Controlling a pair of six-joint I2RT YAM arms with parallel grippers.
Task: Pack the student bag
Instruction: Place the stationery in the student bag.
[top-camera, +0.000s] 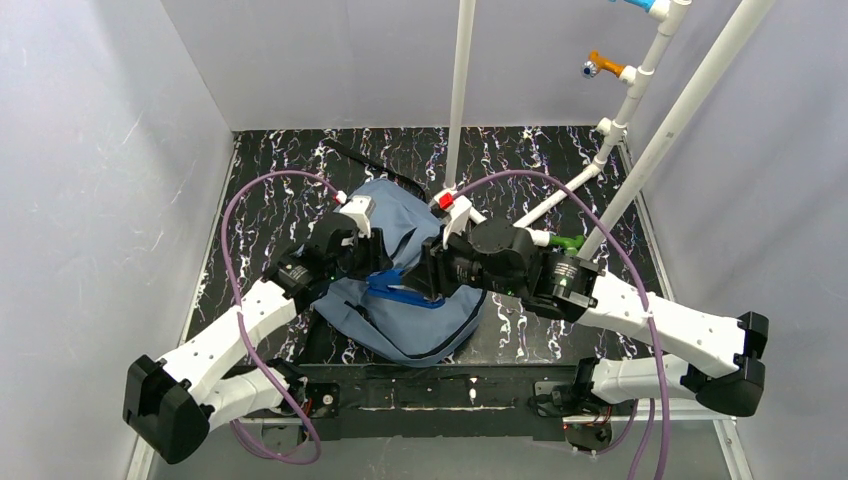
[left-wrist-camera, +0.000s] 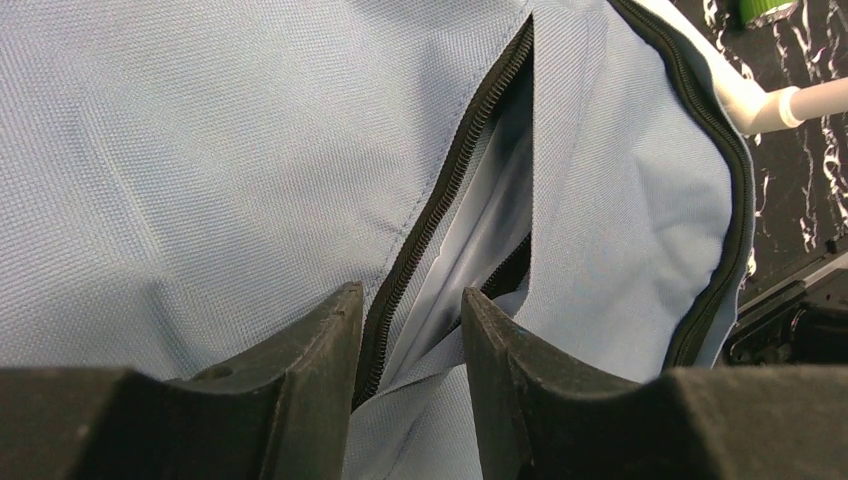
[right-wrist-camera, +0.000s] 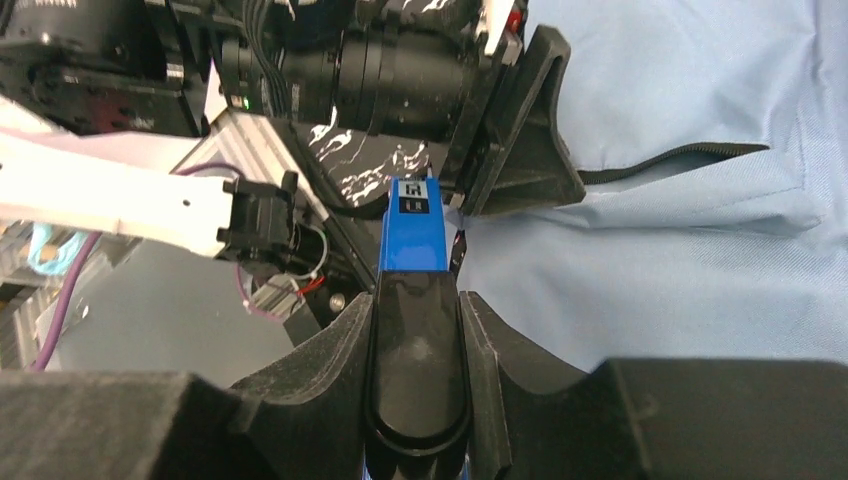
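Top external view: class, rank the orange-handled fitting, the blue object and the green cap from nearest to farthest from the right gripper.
1. Blue object, held in the right gripper, over the student bag.
2. Green cap, to its right, by the white pipes.
3. Orange-handled fitting, far right, up the pipes.

A robotics lab test cell: plain pale walls (top-camera: 100, 150) box in a small black marbled tabletop (top-camera: 280, 160), a frame of white PVC pipes (top-camera: 462, 80) stands over it, and two white robot arms (top-camera: 230, 330) trailing purple cables (top-camera: 232, 230) are bolted to a black base rail (top-camera: 440, 395).
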